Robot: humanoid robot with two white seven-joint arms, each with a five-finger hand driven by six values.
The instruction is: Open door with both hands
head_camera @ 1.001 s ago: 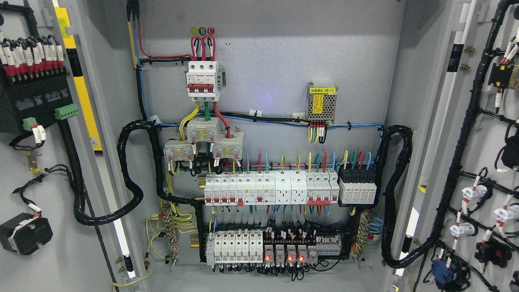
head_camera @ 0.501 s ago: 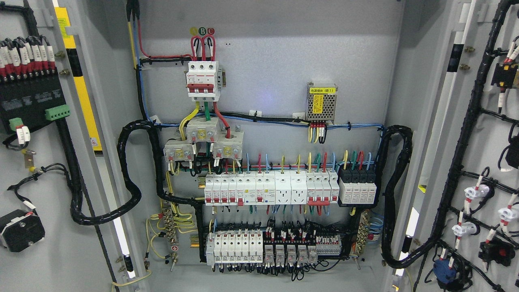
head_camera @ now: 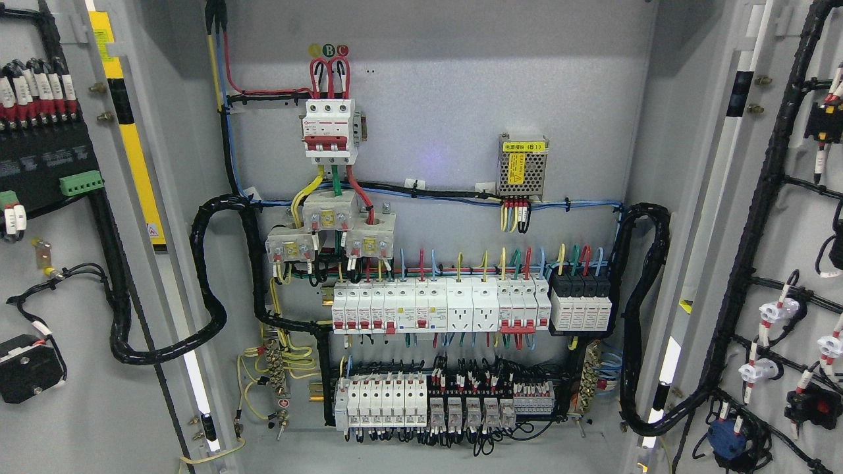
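Both cabinet doors stand swung wide: the left door (head_camera: 59, 276) fills the frame's left edge, the right door (head_camera: 784, 263) its right edge, with the wired back panel (head_camera: 448, 99) bare between them. No robot hand is in view, so whether either is open or shut cannot be told. The opening looks all but finished; any next move would only ease the leaves wider. Readable writing: a yellow label (head_camera: 523, 145) ending "(B1)" and coloured A, B, C dots (head_camera: 328, 49).

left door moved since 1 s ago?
Yes. The left door has swung further open: its green terminal block has shifted left, away from the fixed yellow strip on the cabinet frame.
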